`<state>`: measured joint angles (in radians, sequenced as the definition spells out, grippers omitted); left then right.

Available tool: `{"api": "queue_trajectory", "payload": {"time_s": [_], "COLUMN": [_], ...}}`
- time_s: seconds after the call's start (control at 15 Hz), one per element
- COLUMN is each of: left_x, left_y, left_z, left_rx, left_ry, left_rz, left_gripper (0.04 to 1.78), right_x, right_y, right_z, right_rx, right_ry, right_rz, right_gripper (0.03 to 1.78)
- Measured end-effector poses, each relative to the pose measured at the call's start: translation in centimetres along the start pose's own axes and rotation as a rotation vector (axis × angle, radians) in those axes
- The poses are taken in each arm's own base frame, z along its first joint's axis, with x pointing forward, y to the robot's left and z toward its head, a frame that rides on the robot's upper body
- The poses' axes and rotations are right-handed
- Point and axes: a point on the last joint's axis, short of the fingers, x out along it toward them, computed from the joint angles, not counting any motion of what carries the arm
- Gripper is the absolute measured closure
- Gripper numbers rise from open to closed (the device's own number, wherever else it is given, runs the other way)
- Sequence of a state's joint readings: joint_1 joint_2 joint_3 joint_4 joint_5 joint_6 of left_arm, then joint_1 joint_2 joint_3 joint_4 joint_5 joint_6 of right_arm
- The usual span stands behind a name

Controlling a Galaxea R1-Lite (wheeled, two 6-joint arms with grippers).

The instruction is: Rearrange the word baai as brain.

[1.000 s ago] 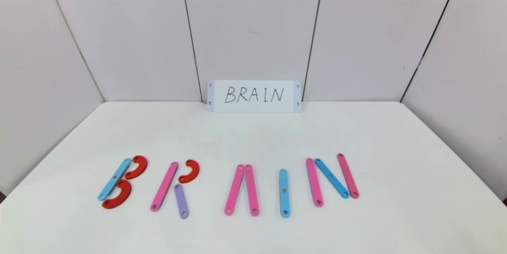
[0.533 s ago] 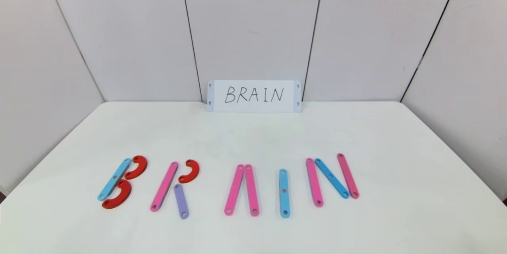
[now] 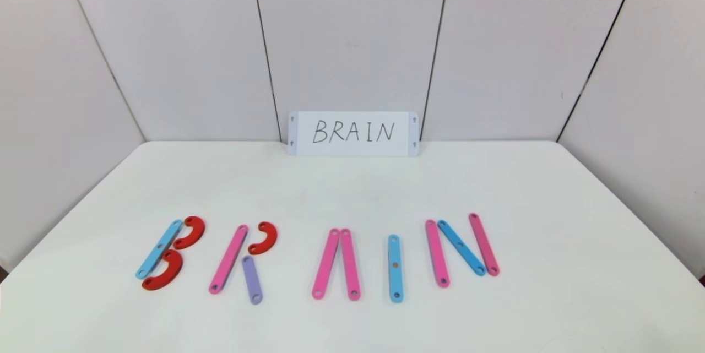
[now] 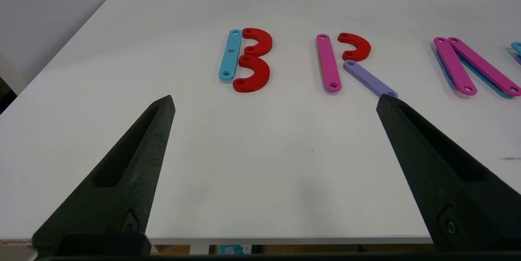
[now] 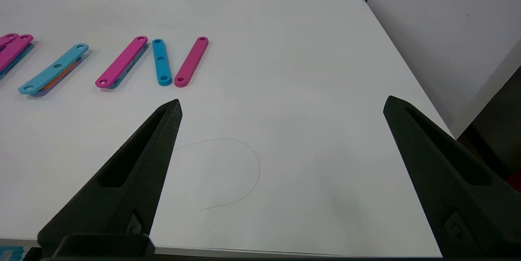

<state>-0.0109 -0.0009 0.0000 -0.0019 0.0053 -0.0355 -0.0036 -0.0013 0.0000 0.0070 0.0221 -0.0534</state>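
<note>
Head view: the plastic letters lie in one row across the near half of the white desk [image 3: 352, 188], and they already read BRAIN. At the left is the B [image 3: 168, 254], a blue strip with two red arcs touching its right side. Next is the R [image 3: 242, 259], a pink strip with a red arc by its top and a purple strip [image 3: 252, 279] as its leg. In the middle is the A [image 3: 337, 264], two pink strips meeting at their far ends with no crossbar. Then comes the I [image 3: 395, 267], a single blue strip, and at the right the N [image 3: 461, 248], a blue diagonal between two pink uprights. The white card [image 3: 353, 133] reading BRAIN stands at the far edge against the wall, presumably as the spelling reference. Neither arm shows here, so I judge the task finished or nearly so.

Left wrist view: the left end effector [image 4: 274, 102] hangs over the near edge of the desk with its fingers spread wide and nothing between them. It is well short of the B and R, seemingly pulled back to leave the letters undisturbed.

Right wrist view: the right end effector [image 5: 281, 104] is also spread wide and empty, over the near right part of the desk. The N lies farther off to its left, and a thin curved thread or hair [image 5: 244, 171] lies on the desk between the fingers.
</note>
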Motion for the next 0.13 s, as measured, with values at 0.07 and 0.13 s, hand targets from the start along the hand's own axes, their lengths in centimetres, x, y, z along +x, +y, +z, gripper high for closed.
{"api": "queue_trajectory", "payload": {"time_s": [0.07,0.13], "left_x": [0.0,0.0], "left_y": [0.0,0.0], "left_z": [0.0,0.0], "left_rx": [-0.001,-0.001], "left_ry": [0.0,0.0], "left_rz": [0.0,0.0], "left_gripper": [0.08,0.08], "right_x": [0.0,0.0], "right_y": [0.0,0.0], "right_z": [0.0,0.0], "right_rx": [0.0,0.003], "right_ry": [0.0,0.0], "right_rz": [0.0,0.0], "right_gripper": [0.08,0.08]}}
